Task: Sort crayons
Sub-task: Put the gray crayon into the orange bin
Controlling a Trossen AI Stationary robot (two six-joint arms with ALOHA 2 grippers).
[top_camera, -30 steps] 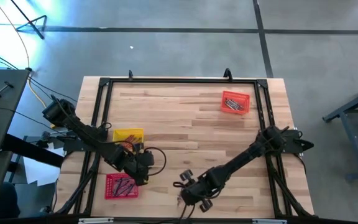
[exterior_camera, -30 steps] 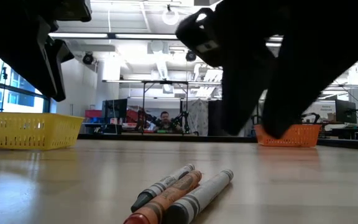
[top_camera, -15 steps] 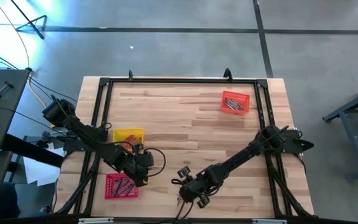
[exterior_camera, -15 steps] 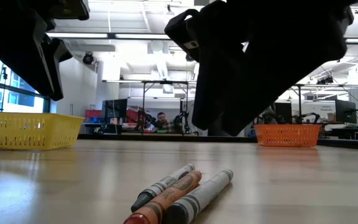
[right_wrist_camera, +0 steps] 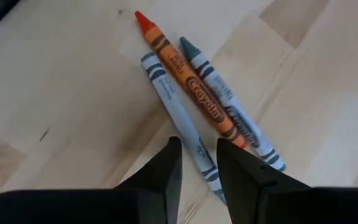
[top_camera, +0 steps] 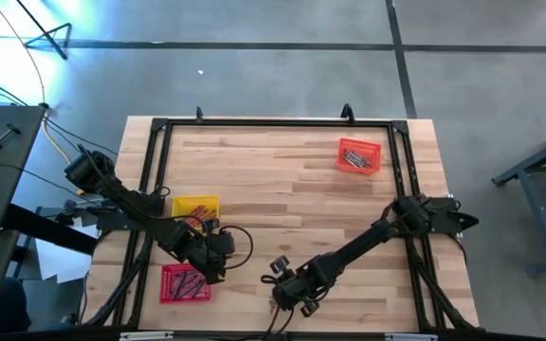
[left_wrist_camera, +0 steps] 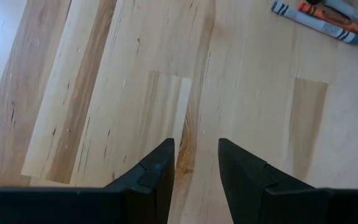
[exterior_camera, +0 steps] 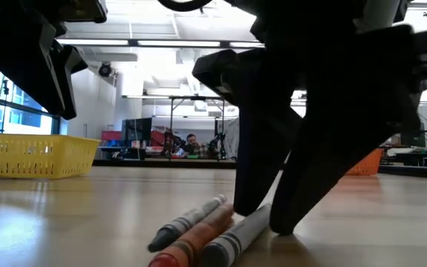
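My right gripper (right_wrist_camera: pixel 197 163) low at table's near edge, fingers narrow gap, straddling end of pale blue crayon (right_wrist_camera: pixel 178 118), holding nothing. Low view: fingertips (exterior_camera: pixel 245 211) down among crayons at table level. Three loose crayons lie side by side touching: pale blue, orange crayon (right_wrist_camera: pixel 190 85) in middle, grey-blue crayon (right_wrist_camera: pixel 229 102) on far side.

My left gripper (left_wrist_camera: pixel 196 163) above bare wood table (left_wrist_camera: pixel 104 93), near red tray (top_camera: pixel 185 283), fingers narrowly apart, empty. Yellow tray (top_camera: pixel 195 206) just beyond. Orange tray (top_camera: pixel 358 155) far right corner, crayons inside. Red tray holds crayons too.
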